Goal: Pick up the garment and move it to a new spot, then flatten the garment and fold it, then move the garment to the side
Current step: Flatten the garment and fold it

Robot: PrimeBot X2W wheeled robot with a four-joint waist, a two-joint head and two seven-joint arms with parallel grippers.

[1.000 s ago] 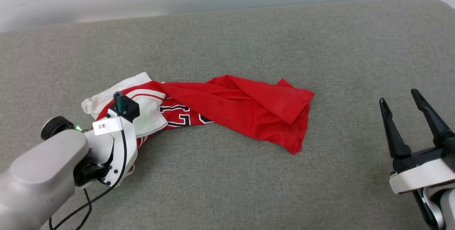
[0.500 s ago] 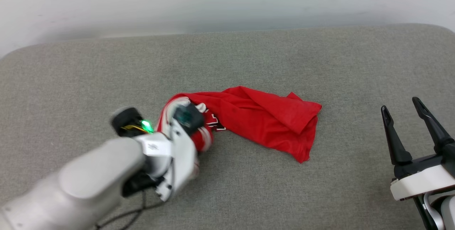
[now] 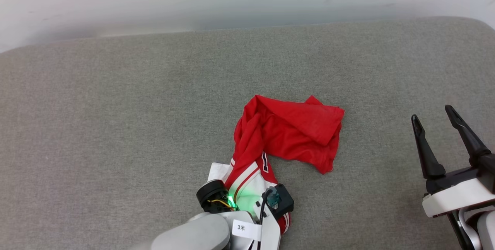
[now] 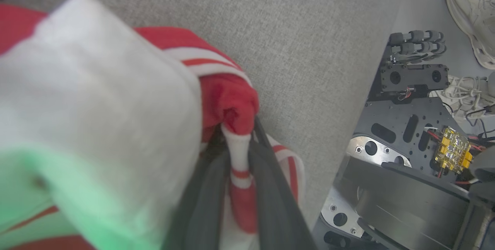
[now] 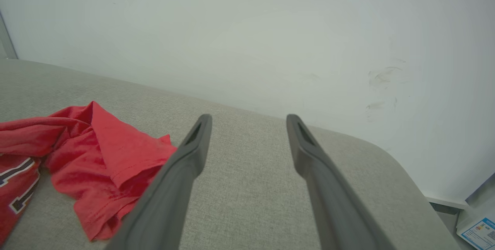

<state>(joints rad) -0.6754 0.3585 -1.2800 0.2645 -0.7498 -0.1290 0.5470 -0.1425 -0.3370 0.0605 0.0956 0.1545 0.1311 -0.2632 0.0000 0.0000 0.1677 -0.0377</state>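
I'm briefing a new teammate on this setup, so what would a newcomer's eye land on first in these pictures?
The bright red garment stands out first, crumpled near the middle of the grey padded surface, its white-sleeved end reaching toward the near edge. There the left gripper is shut on its red-and-white striped trim. At the lower right, the right gripper hangs open, touching nothing.

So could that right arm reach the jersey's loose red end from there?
Probably yes: the right end effector stands open, and bare grey cushion lies between it and the loose red end of the jersey.
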